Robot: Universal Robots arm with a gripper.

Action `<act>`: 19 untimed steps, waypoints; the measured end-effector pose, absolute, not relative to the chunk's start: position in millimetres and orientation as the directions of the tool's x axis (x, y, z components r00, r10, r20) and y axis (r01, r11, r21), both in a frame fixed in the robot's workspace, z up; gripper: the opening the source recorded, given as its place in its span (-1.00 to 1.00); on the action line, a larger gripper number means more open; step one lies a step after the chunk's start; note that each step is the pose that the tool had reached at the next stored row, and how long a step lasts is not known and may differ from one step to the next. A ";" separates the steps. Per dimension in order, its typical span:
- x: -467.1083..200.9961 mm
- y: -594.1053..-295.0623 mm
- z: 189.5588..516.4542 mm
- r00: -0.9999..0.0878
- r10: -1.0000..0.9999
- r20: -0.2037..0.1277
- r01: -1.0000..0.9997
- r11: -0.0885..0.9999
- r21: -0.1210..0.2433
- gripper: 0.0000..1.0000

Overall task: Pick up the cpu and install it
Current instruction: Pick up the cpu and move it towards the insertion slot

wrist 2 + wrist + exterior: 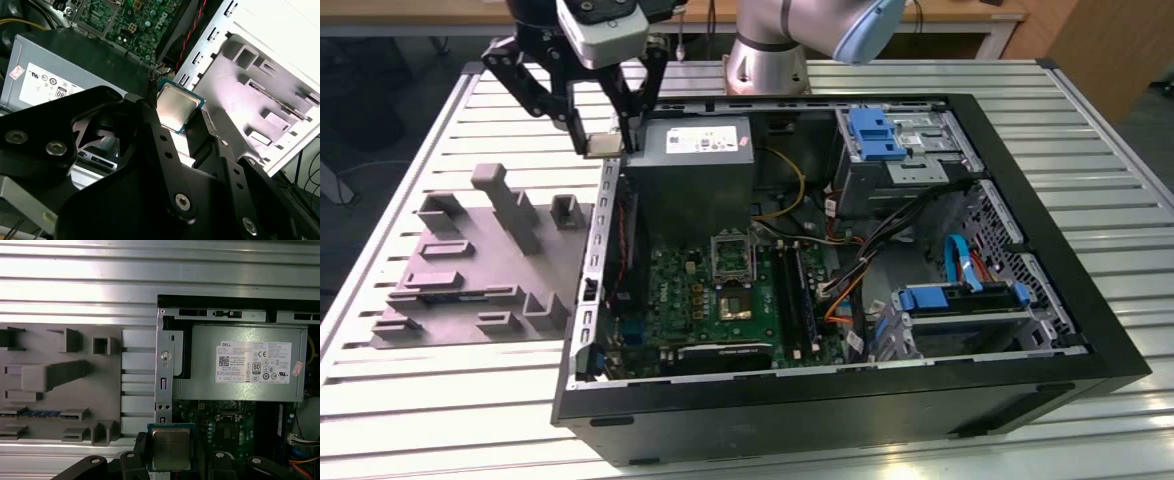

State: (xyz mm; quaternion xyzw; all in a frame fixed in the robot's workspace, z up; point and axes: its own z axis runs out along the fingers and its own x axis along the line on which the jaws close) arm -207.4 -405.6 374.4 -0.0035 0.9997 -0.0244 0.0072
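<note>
- The gripper is closed on the cpu, gripping it by opposite edges
- It hangs over the computer case wall, between the grey tray and the power supply

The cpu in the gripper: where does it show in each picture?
Exterior view: cpu in the gripper, above the case wall, beside the power supply.
Second wrist view: cpu, power supply beside it.
First wrist view: cpu near the case wall.
Shared landmark: power supply.

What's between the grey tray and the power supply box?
In the first wrist view: a bare strip of slatted table, then the case's metal wall.
</note>
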 end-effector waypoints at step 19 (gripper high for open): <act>-152.4 -405.8 373.3 -1.000 -0.007 -0.014 -0.007 0.999 -0.048 -0.06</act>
